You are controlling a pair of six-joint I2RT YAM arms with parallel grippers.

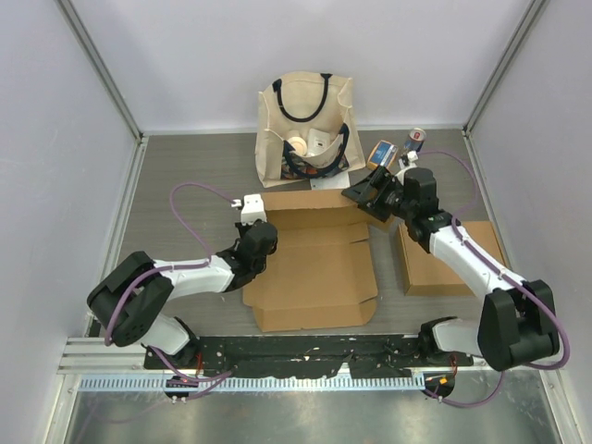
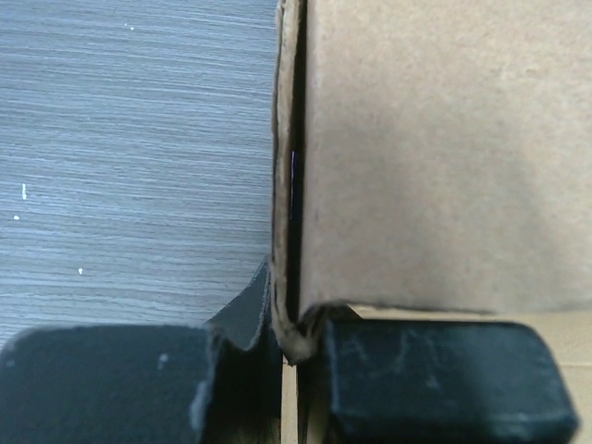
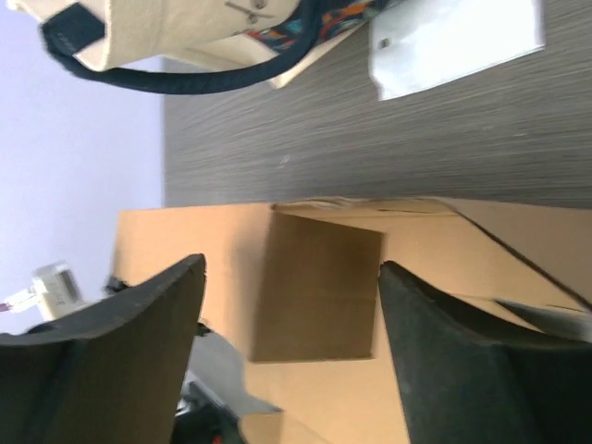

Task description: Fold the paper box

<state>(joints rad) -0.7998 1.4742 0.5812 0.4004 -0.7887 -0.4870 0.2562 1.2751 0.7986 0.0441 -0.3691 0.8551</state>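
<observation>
Black fingers of the left gripper fill the bottom of the left wrist view. They are clamped narrow on a folded-over edge of the brown cardboard box, and the doubled card runs up between them. That box lies opened out in the middle of the grey wood-grain table, its broad base flat, a long panel along its far edge and a notched flap at its right side. The left gripper grips it at the left edge, near the far left corner.

The right gripper hangs at the box's far right corner, jaws spread wide. In its wrist view a small square flap stands between the two fingers; whether either touches it cannot be told. Just right of the box lies a second closed cardboard box.
</observation>
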